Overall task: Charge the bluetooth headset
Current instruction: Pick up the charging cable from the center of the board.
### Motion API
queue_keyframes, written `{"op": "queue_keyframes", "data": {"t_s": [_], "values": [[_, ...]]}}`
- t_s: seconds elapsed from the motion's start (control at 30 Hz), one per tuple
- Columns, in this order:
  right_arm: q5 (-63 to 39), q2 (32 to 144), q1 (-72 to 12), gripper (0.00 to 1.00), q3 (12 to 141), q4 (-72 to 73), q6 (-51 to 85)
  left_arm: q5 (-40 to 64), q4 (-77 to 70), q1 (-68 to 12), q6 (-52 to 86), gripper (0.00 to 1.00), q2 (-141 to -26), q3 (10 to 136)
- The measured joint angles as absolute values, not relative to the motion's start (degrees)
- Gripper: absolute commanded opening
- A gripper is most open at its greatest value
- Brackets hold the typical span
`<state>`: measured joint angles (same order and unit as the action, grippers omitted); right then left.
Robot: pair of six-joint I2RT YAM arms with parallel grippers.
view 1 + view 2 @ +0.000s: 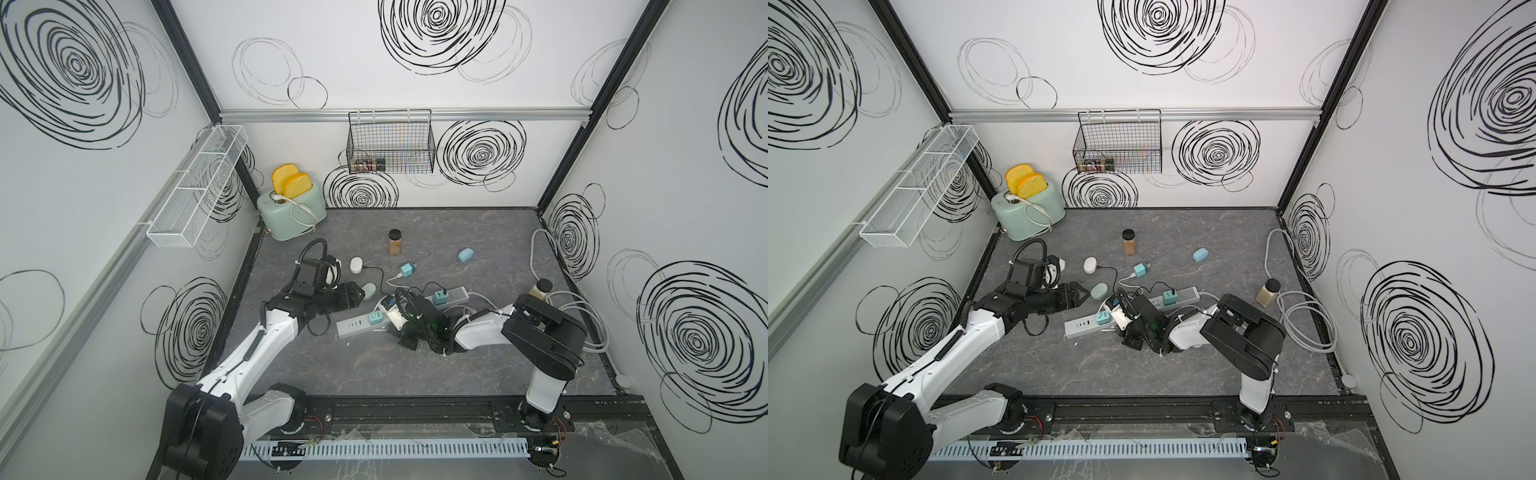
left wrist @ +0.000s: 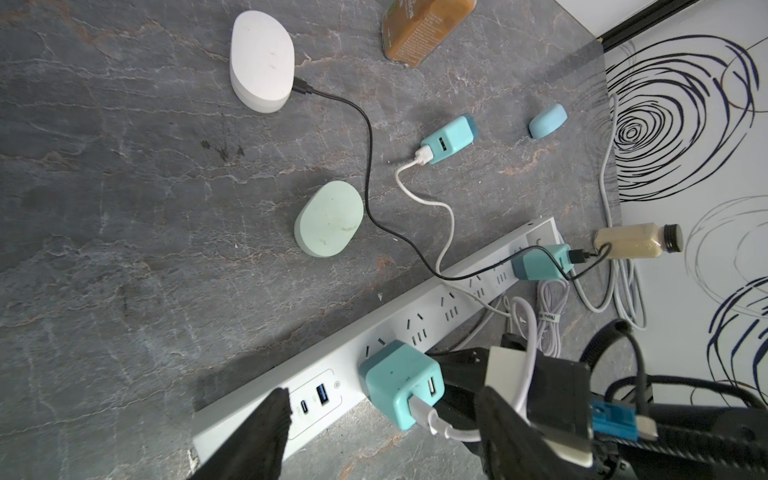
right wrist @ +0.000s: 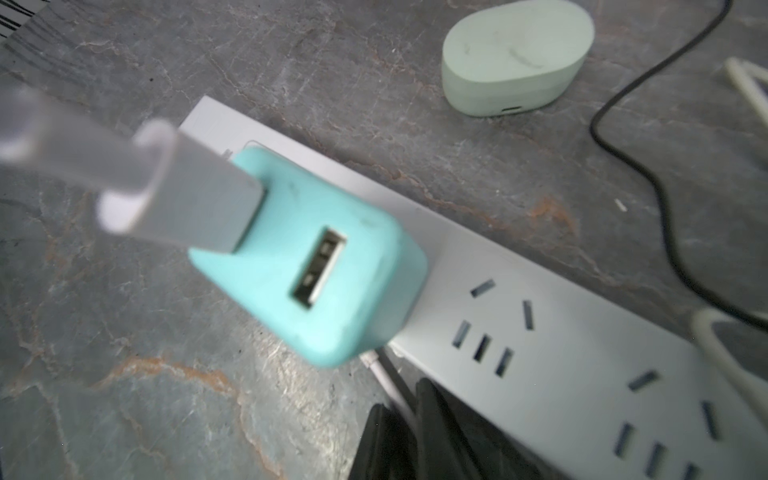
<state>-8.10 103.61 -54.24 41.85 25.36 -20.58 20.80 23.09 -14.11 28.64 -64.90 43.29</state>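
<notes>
We reckon the mint headset case [image 1: 1099, 291], just far of the power strip [image 1: 1079, 329] by our wide-spread left gripper [image 1: 1084, 296], is light, hard and slippery, best pinched across its long sides; whether our narrowed right gripper [image 3: 402, 401] holds anything we cannot tell.

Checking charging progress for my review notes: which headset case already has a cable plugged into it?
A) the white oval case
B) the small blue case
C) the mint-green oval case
A: in the left wrist view the thin black cable ends in a plug seated in the white oval plastic case, while the mint-green oval case and the small blue case lie with no cable attached.
</notes>
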Motion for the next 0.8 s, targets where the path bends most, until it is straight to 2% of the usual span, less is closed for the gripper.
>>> {"op": "queue_keyframes", "data": {"t_s": [0.1,0.3,0.5,0.7,0.8], "values": [[-8.60,103.63,-54.24,0.08,41.85,25.28,-20.38,20.82,23.09,-14.06,28.67,0.74,-64.90,43.29],[-10.52,102.00,-54.35,0.01,39.66,25.36,-19.84,20.99,23.07,-13.43,28.71,0.74,-64.88,43.29],[-11.84,97.30,-54.52,0.00,35.35,24.27,-18.17,21.19,23.05,-11.66,28.69,0.74,-64.86,43.29],[-13.93,87.64,-54.70,0.00,32.95,21.76,-15.57,23.18,21.67,-9.32,28.80,0.73,-63.96,43.24],[-14.48,83.15,-54.70,0.19,32.45,21.58,-14.96,24.93,19.57,-9.19,29.06,0.73,-62.83,43.05]]}}
